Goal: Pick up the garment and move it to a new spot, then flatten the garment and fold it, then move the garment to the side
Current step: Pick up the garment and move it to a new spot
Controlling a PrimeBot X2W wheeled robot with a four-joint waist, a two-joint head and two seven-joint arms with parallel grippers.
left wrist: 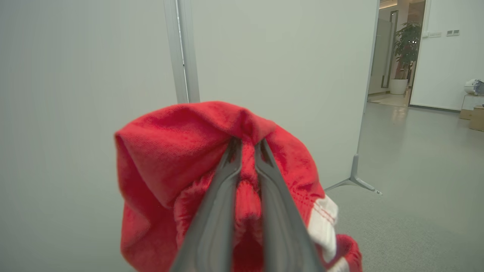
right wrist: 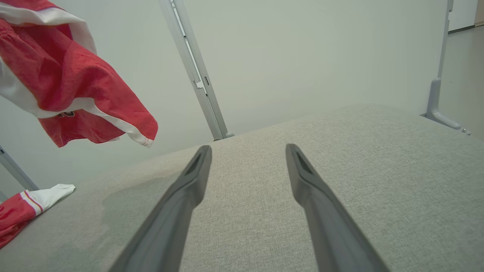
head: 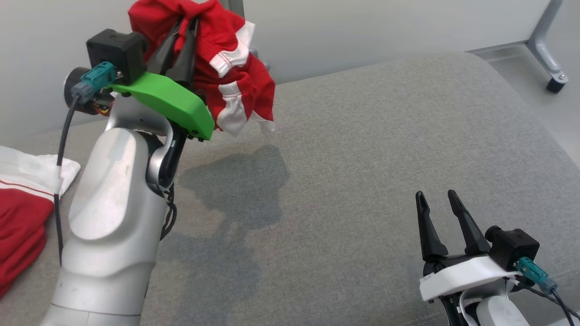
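Grey fabric surface [head: 362, 181], white partition [left wrist: 283, 75], garment [head: 253, 86] aloft

Light's soft and even, coming from above. The garment [head: 217, 54] drops a fuzzy shadow mid-frame on the grey cushion [head: 385, 158]. Wrist views bend lines near the edges, my fingers [left wrist: 211, 211] blur close up.

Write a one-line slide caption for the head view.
Left gripper holds a bunched red-and-white garment above the grey cushion; right gripper sits open.
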